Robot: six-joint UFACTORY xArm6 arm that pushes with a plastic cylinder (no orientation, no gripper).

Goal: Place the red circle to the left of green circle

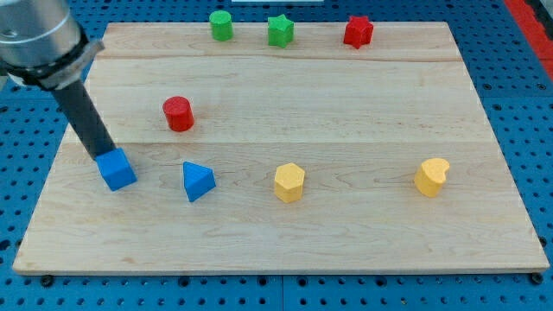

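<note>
A: Entry one, the tool. Where does it sit?

B: My tip (102, 157) is at the view's left, its end right at the upper-left edge of the blue cube (116, 168). Touching or just beside: I cannot tell which. The tool is a plain rod with no jaws, so it neither clenches nor releases anything; it grasps nothing.

A: Nearest neighbours?

B: The blue triangular block (198, 180) lies near the cube, toward the view's right. The red circle (179, 113) stands above and to the right of my tip, apart from it and from both blue blocks.

A: And the target reference?

B: The green circle (222, 25) is at the view's top edge of the surface (363, 112). The red circle is well below it and slightly to its left.

A: Remaining items?

B: Along the top, right of the green circle: a green star (280, 30), then a red star (358, 31). In the lower row: a yellow hexagonal block (289, 182) at the middle, and a yellow heart-like block (432, 176) far toward the view's right.

A: Containers?

B: Only the surface carries things; all eight blocks rest on it, each separate from the others.
</note>
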